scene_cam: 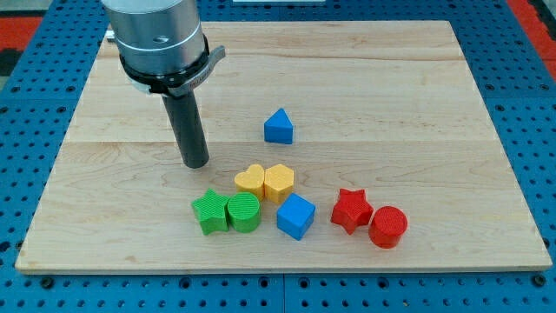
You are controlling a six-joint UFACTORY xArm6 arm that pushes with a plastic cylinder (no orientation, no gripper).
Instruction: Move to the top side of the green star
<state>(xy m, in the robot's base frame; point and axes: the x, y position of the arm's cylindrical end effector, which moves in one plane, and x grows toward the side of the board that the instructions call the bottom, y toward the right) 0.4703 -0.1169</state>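
Observation:
The green star (208, 213) lies on the wooden board (391, 96) toward the view's bottom, left of centre. A green cylinder (244, 212) touches its right side. My tip (196, 163) stands on the board above the star and slightly to its left, apart from it by a small gap. It touches no block.
A yellow heart (250, 180) and a yellow hexagon (279, 183) sit together right of my tip. A blue cube (295, 216), a red star (351, 209) and a red cylinder (387, 227) lie further right. A blue triangle (279, 127) sits near the centre.

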